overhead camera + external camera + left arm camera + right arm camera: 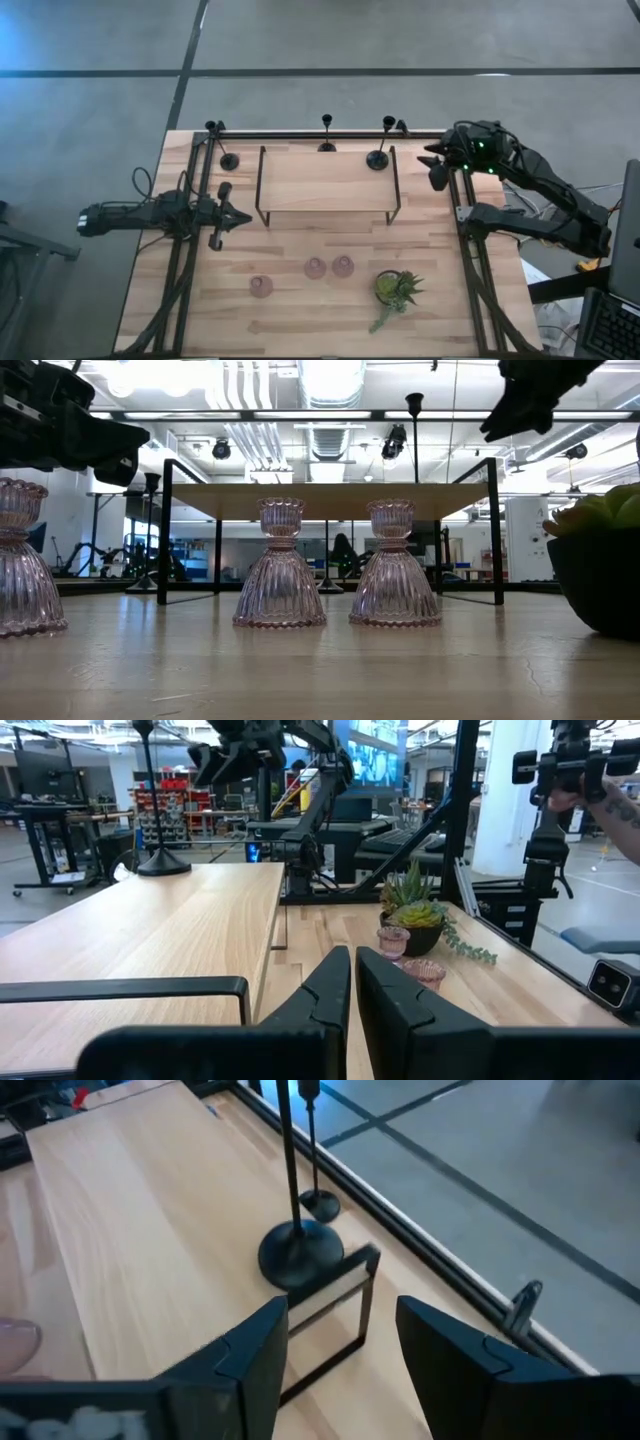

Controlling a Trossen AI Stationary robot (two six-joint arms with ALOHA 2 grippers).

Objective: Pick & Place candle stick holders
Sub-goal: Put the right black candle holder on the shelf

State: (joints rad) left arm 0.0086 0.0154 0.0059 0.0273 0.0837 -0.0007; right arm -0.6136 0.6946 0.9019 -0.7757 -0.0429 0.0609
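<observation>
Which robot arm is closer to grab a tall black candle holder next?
Probably the right. Its open claw hovers just beside the black candle holder at the raised shelf's right end. The left claw is shut, off the shelf's left side.

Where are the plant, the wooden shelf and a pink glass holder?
plant (397, 288), high view, its green leaves.
shelf (325, 178), high view, bare wooden top.
pink holder (280, 585), low view, its ribbed bell base.

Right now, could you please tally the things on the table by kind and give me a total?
Black candle stick holders: 3
Pink glass holders: 3
Raised wooden shelf: 1
Green potted plant: 1
Total: 8
</observation>
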